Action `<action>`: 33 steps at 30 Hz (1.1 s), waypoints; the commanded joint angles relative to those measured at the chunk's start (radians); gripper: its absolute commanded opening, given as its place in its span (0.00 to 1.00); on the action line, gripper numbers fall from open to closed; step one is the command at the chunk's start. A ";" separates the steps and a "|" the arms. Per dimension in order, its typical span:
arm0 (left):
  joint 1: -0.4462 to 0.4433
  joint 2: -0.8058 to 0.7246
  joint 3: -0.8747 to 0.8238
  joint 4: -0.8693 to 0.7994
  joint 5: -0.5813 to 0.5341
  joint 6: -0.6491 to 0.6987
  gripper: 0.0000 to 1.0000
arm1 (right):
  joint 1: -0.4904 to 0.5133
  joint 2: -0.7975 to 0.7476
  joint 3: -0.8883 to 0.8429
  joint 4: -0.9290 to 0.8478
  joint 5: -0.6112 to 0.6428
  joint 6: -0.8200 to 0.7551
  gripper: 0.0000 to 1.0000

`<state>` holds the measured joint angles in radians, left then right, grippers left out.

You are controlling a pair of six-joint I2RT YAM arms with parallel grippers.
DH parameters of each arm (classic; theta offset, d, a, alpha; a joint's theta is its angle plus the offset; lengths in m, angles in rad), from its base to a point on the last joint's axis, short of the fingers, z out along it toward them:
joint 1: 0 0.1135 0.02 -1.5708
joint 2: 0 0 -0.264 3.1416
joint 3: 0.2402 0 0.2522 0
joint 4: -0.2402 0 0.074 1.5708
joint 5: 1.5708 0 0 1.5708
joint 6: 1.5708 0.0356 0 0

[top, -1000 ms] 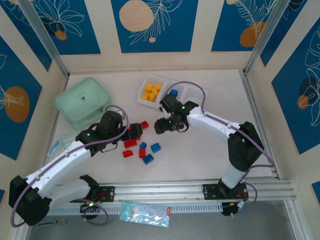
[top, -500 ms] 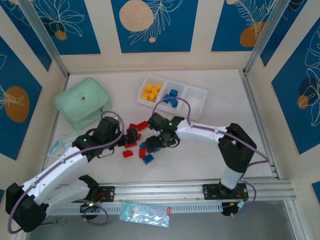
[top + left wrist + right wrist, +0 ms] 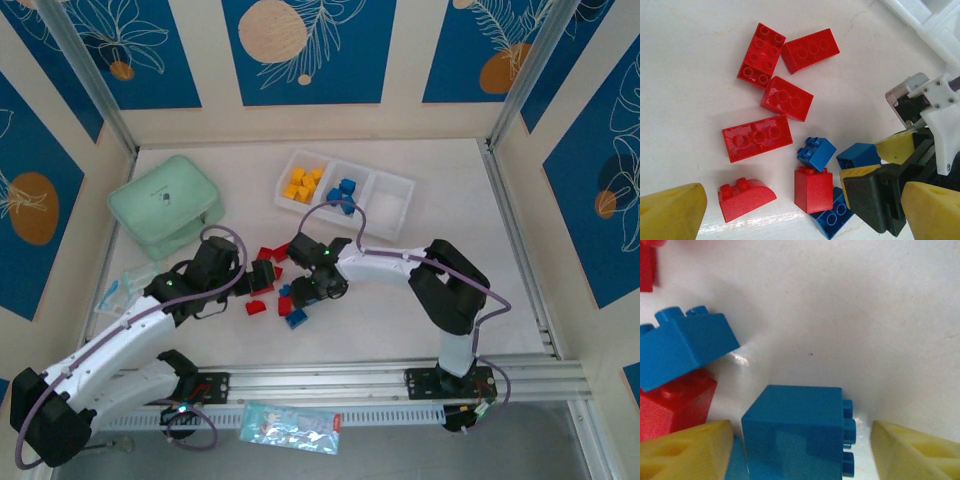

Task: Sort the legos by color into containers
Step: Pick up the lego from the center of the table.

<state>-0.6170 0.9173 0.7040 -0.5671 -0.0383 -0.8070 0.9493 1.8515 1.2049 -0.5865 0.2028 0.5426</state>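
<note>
The loose legos (image 3: 285, 303) lie bunched near the middle of the table (image 3: 450, 165), a little toward its near edge and well apart from the tray (image 3: 390, 205), which stands by the far edge. The tray's left compartment holds yellow bricks (image 3: 301, 184); the middle one holds blue bricks (image 3: 341, 194). The right gripper (image 3: 802, 422) is down at the right side of the bunch with its jaws partly apart. One yellow finger (image 3: 912, 452) stands on either side of a blue brick (image 3: 792, 435) that lies on its side, studs toward that finger. Bare table shows between studs and finger, so the brick is straddled, not clamped. Whether the other finger touches it cannot be told. Just beside it a second blue brick (image 3: 685, 352) rests tilted against a red one (image 3: 672, 410). The left gripper (image 3: 262, 277) hangs over the left side of the bunch, jaws spread wide and holding nothing; its fingers (image 3: 672, 210) sit in the bottom corners of the wrist view. Under it lie six red bricks (image 3: 757, 138) — four flat ones close together, then a curved one and a cube nearer the gripper. A mint case (image 3: 165, 205) sits toward the far left corner of the table.
</note>
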 commanded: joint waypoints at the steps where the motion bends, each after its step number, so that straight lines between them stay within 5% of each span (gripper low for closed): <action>1: 0.010 -0.013 -0.002 -0.015 -0.013 -0.005 0.99 | 0.005 0.009 0.028 0.002 0.009 0.000 0.66; 9: 0.010 -0.003 0.001 0.004 0.007 -0.003 0.99 | -0.007 -0.032 0.027 -0.012 -0.003 0.003 0.51; 18: 0.010 0.021 0.039 0.016 0.018 0.017 0.99 | -0.061 -0.142 0.047 -0.057 -0.005 -0.029 0.45; 33: 0.010 0.209 0.164 0.192 0.085 0.095 0.99 | -0.367 -0.060 0.343 -0.107 0.043 -0.193 0.44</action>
<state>-0.6170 1.0966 0.8177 -0.4389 0.0212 -0.7494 0.6121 1.7367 1.4815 -0.6781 0.2253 0.4076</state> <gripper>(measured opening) 0.993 0.437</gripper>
